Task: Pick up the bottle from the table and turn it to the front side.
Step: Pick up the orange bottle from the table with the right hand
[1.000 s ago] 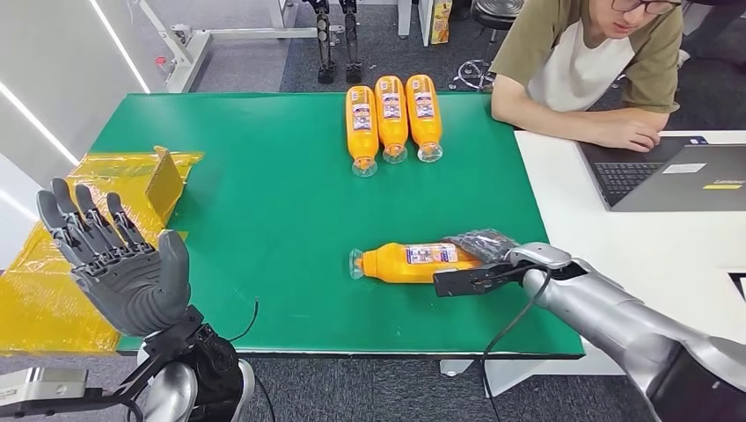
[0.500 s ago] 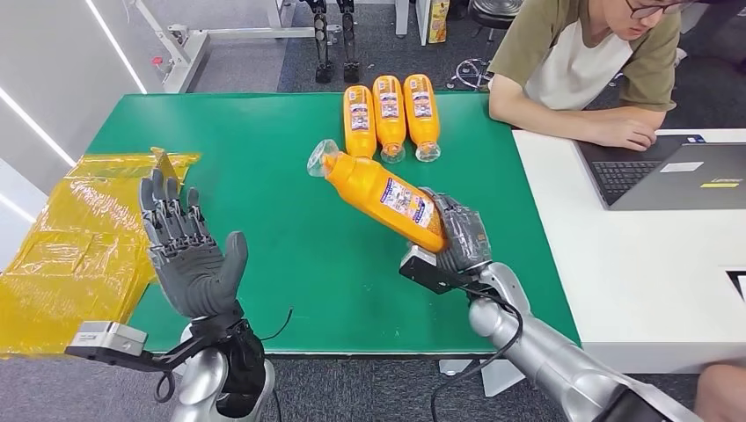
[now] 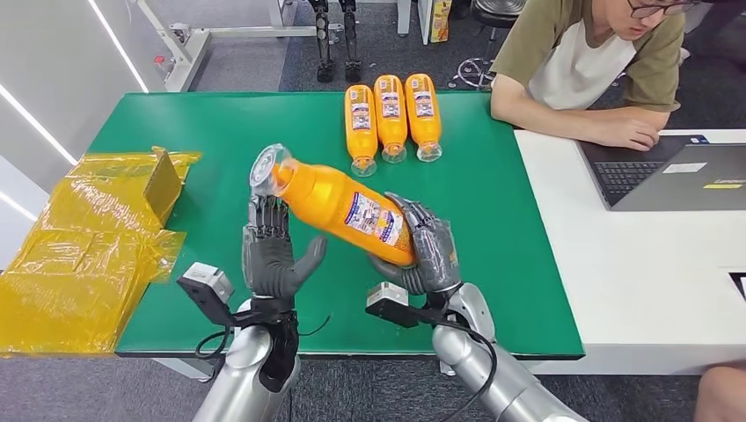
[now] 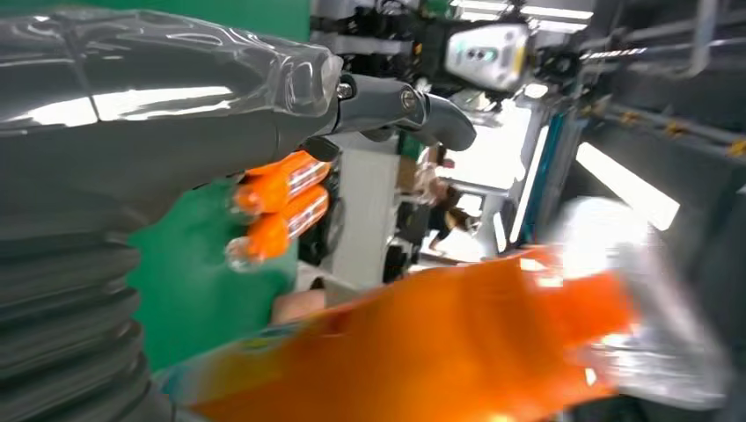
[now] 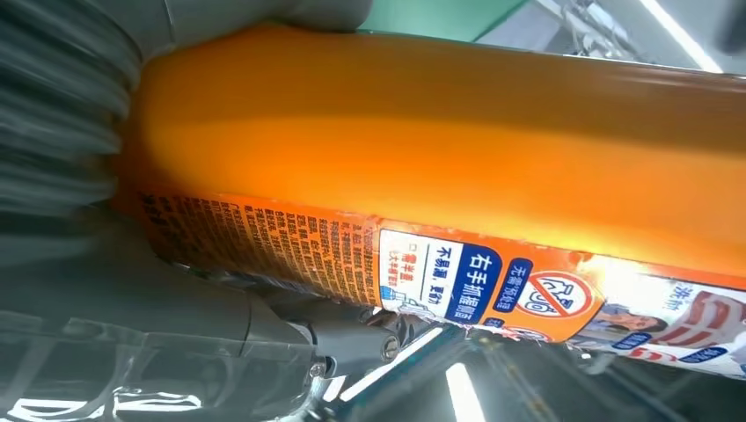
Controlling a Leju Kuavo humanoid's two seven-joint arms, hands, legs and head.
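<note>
We see the green surface [image 3: 220,132] stretching wide in front of us, with a crumpled yellow wrapper [image 3: 84,237] lying at its left end and a person [image 3: 598,61] sitting at the far right beside a laptop [image 3: 669,171]. Three spare bottles [image 3: 391,112] lie side by side at the far edge, well apart from the work, so they do not get in our way. The bottle [image 3: 339,204] we care about is off the surface, tilted in the air with its clear cap end up and to the left; we hold it raised so it can be turned freely. The right robot hand [image 3: 422,246] wraps its fingers around the lower, labelled part to carry it. The left robot hand [image 3: 274,255] stands just under the neck, upright, fingers spread and holding nothing, which we judge is to receive or steady the bottle for the turn.
</note>
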